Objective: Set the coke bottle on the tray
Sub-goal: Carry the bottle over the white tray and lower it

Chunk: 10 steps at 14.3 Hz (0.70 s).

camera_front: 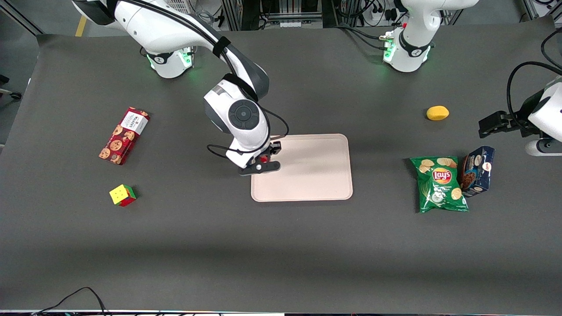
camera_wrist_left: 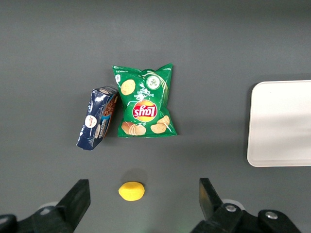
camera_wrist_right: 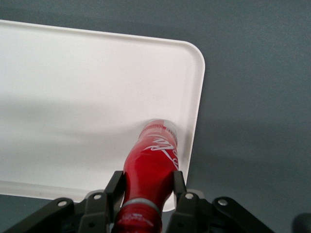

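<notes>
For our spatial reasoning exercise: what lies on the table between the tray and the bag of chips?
Nothing: in the front view the dark table is bare between the tray and the bag of chips. The claw grips the bottle on the tray.

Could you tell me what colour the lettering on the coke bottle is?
White, on the red coke bottle; right wrist view.

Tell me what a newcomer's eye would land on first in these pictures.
First the working arm's gripper, jaws shut on the red coke bottle, which stands on the tray near its corner at the working arm's end. Next the bright green chips bag beside a dark blue box, toward the parked arm's end. Then the red cookie box, with the colourful cube nearer the front camera.
</notes>
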Tool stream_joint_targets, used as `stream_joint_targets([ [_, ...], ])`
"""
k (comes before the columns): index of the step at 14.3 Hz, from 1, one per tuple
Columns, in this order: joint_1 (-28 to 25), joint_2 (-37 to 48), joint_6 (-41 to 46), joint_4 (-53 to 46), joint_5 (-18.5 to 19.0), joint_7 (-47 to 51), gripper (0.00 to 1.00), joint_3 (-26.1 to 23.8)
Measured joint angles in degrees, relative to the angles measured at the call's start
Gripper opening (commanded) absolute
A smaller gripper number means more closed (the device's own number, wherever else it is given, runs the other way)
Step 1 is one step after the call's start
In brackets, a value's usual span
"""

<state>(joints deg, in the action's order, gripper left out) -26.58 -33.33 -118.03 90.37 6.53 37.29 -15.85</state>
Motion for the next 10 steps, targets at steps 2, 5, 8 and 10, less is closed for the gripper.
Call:
stream_joint_targets([
  [2,0.0,-0.01,0.0,0.0,0.0,0.07,0.13,0.0],
  [5,0.1,-0.12,0.0,0.0,0.0,0.43,0.87,0.01],
  [8,0.47,-0.13,0.0,-0.2,0.0,0.74,1.0,0.05],
  [10,0.54,-0.13,0.0,-0.46,0.0,0.79,1.0,0.06],
])
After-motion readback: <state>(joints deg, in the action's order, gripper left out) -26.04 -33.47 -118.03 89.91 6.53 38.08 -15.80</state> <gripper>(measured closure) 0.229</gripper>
